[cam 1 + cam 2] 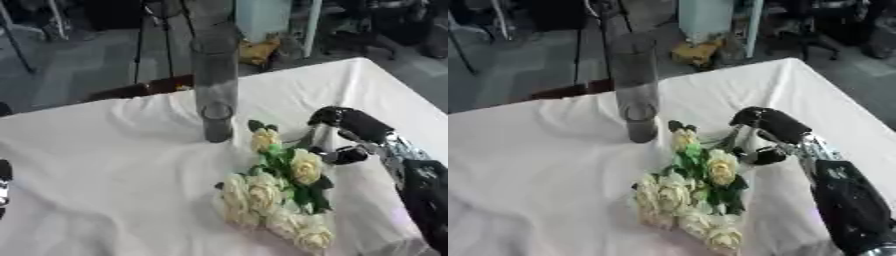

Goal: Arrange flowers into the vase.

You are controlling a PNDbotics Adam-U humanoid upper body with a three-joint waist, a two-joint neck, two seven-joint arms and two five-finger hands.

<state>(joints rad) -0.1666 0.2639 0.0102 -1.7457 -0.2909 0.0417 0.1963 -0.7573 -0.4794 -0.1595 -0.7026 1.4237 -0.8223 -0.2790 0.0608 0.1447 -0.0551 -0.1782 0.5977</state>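
Note:
A tall clear glass vase [215,85] stands upright on the white tablecloth [105,165], left of centre at the back. A bunch of cream roses [278,192] with green leaves lies on the cloth in front of it. One rose [264,139] at the top of the bunch points toward the vase's base. My right hand [348,125] comes in from the lower right. Its fingers curl down onto the green stems beside that rose, and the thumb [346,155] closes in from below. A sliver of my left hand [3,184] shows at the left edge.
The table's far edge runs diagonally just behind the vase, and its right corner lies at the upper right. Stand legs, a chair and a yellow object [254,51] are on the floor beyond. Bare cloth spreads left of the flowers.

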